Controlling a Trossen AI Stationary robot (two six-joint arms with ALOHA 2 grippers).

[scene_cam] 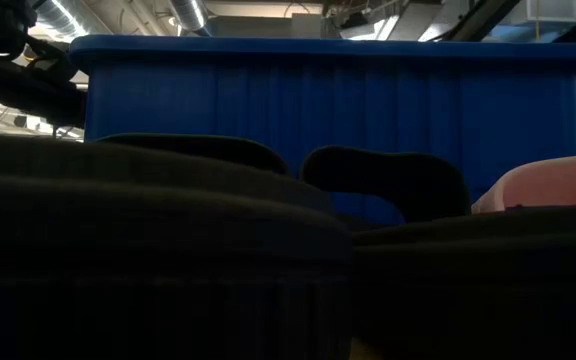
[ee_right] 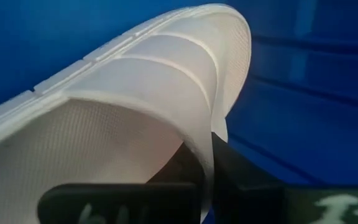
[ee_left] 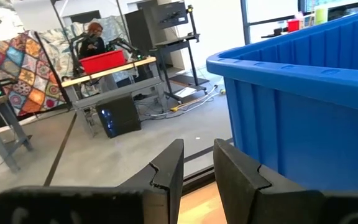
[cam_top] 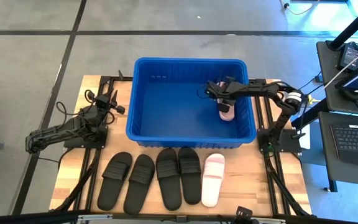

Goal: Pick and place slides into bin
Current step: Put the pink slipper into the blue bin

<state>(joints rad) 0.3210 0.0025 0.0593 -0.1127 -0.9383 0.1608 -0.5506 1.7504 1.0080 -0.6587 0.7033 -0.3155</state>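
The blue bin [cam_top: 191,134] stands at the table's middle; it also shows in the low view [scene_cam: 328,100]. My right gripper [cam_top: 222,93] reaches into the bin from the right, shut on a pale pink-white slide [cam_top: 227,112]. Several black slides [cam_top: 166,177] and one pink-white slide [cam_top: 213,179] lie flat in a row on the table in front of the bin. My left gripper [cam_top: 114,104] waits left of the bin, empty, its fingers [ee_left: 197,171] a narrow gap apart. My right gripper pinches the edge of the slide's wide strap [ee_right: 204,134] between its two fingers, one finger [ee_right: 179,168] under the strap and the other [ee_right: 244,177] on its outer side. The slide hangs tilted below the gripper inside the bin. Whether it touches the bin floor I cannot tell.
The bin's blue wall [ee_left: 303,106] stands close beside my left gripper. A desk with a keyboard [cam_top: 353,137] stands off the table's right edge. A person sits far off in the room [ee_left: 95,37].
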